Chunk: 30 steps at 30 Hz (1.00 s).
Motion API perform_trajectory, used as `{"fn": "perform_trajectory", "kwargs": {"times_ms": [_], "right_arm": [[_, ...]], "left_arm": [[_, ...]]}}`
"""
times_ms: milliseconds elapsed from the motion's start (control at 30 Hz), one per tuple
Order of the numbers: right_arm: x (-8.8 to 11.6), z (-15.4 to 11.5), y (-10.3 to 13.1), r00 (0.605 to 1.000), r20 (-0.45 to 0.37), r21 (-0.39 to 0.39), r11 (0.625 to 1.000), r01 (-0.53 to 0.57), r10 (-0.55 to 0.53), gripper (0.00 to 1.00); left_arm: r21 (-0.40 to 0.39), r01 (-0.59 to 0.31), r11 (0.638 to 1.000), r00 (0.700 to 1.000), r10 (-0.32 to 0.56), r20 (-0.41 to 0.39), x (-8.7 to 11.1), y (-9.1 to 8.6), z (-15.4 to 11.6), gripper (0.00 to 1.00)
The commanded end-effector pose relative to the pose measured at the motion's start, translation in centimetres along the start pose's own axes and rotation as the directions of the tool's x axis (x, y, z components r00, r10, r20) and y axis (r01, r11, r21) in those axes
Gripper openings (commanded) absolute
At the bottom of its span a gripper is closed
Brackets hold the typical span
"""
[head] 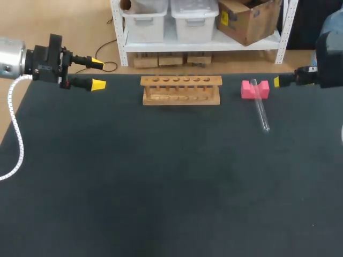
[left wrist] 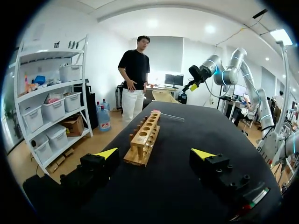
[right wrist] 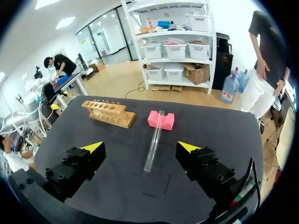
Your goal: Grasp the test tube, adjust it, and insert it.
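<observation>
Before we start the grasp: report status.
Left gripper open, empty. Right gripper open, empty. Test tube propped on pink block, untouched. Wooden rack empty, nothing in the way.

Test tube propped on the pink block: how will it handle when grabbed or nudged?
The test tube looks like clear, thin glass: probably light, stiff, brittle and slick under the jaws. It is round, with one end on the pink block; nudged sideways, the free end would likely roll.

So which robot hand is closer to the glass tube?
Right. The right gripper is just beside the test tube; the left gripper is far off, beyond the wooden rack.
</observation>
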State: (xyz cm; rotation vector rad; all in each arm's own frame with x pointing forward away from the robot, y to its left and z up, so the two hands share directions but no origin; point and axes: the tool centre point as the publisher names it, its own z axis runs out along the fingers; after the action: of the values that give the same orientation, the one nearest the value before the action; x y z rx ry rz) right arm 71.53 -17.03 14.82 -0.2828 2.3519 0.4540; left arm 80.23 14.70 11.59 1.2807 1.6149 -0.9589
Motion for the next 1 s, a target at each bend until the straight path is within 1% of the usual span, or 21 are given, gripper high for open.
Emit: {"fn": "perform_trajectory", "kwargs": {"times_ms": [33, 100, 367, 400, 600, 667, 867, 1000], "right_arm": [[0.3, 1.8, 0.4, 1.0, 0.028, 0.496, 0.868, -0.026, 0.014, 1.0], [0.4, 2.6, 0.5, 0.999, 0.038, 0.509, 0.86, -0.034, 0.017, 1.0], [0.9, 5.5, 0.1, 1.0, 0.031, 0.597, 0.802, -0.019, 0.001, 1.0], [0.9, 5.7, -0.1, 0.999, 0.032, 0.601, 0.799, -0.017, -0.002, 1.0], [1.2, 7.4, -1.2, 1.0, 0.027, 0.598, 0.802, -0.003, -0.016, 1.0], [1.4, 8.0, -1.6, 1.0, 0.006, 0.588, 0.809, 0.01, -0.017, 1.0], [1.5, 9.3, -1.9, 0.999, -0.028, 0.576, 0.816, 0.052, -0.043, 1.0], [2.0, 10.0, -2.2, 0.998, -0.037, 0.57, 0.82, 0.058, -0.044, 1.0]], "left_arm": [[-0.002, -0.002, 1.0, 1.0, 0.002, 0.002, 0.1, -0.1, 0.0, 1.0], [-0.002, -0.002, 1.0, 1.0, 0.002, 0.002, 0.1, -0.1, 0.0, 1.0], [-0.002, -0.002, 1.0, 1.0, 0.002, 0.002, 0.1, -0.1, 0.0, 1.0], [-0.002, -0.002, 1.0, 1.0, 0.002, 0.002, 0.1, -0.1, 0.0, 1.0], [-0.002, -0.002, 1.0, 1.0, 0.002, 0.002, 0.1, -0.1, 0.0, 1.0], [-0.002, -0.002, 1.0, 1.0, 0.002, 0.002, 0.1, -0.1, 0.0, 1.0], [-0.002, -0.002, 1.0, 1.0, 0.002, 0.002, 0.1, -0.1, 0.0, 1.0], [-0.002, -0.002, 1.0, 1.0, 0.002, 0.002, 0.1, -0.1, 0.0, 1.0]]}}
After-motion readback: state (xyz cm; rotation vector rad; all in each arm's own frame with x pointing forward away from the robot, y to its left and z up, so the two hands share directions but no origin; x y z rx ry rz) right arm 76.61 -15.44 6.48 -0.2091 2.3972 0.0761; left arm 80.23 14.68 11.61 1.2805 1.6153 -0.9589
